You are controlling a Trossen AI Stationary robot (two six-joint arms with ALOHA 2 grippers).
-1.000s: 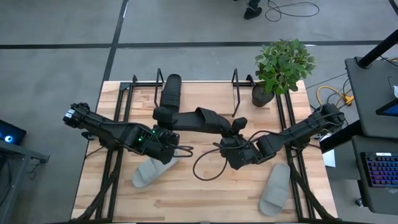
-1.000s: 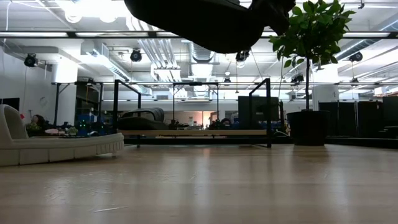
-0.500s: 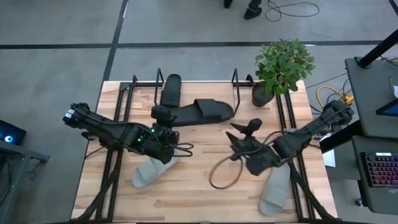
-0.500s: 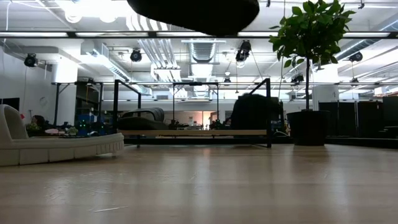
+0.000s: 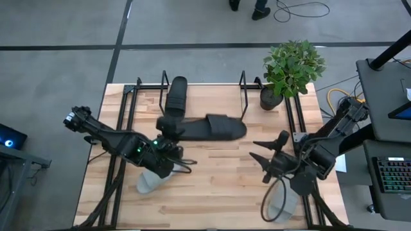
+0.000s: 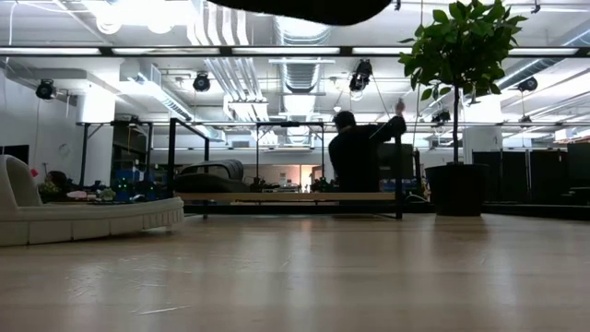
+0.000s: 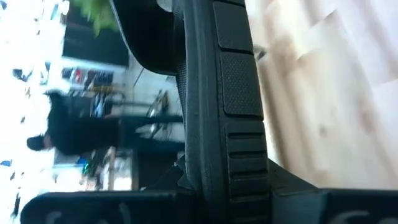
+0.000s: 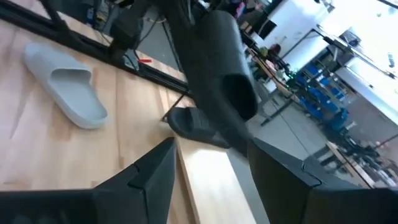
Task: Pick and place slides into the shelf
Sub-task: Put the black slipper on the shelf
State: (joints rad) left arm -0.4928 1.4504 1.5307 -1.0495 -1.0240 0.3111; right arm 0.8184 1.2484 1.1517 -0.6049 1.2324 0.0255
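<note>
on the wooden shelf (image 5: 199, 99) board: one black slide (image 5: 175, 96) lying long axis front to back, a second black slide (image 5: 209, 128) lying crosswise, long axis left to right, one end toward the right end loop. left gripper (image 5: 168, 126) clenched on that crosswise slide's left end. right gripper (image 5: 266, 147) released, fingers spread, well apart above a light grey slide (image 5: 282, 202). another light grey slide (image 5: 146, 183) under the left arm.

left light grey slide (image 5: 149, 182): half under the left arm.
right light grey slide (image 5: 280, 204): mostly under the right gripper (image 5: 270, 156).
</note>
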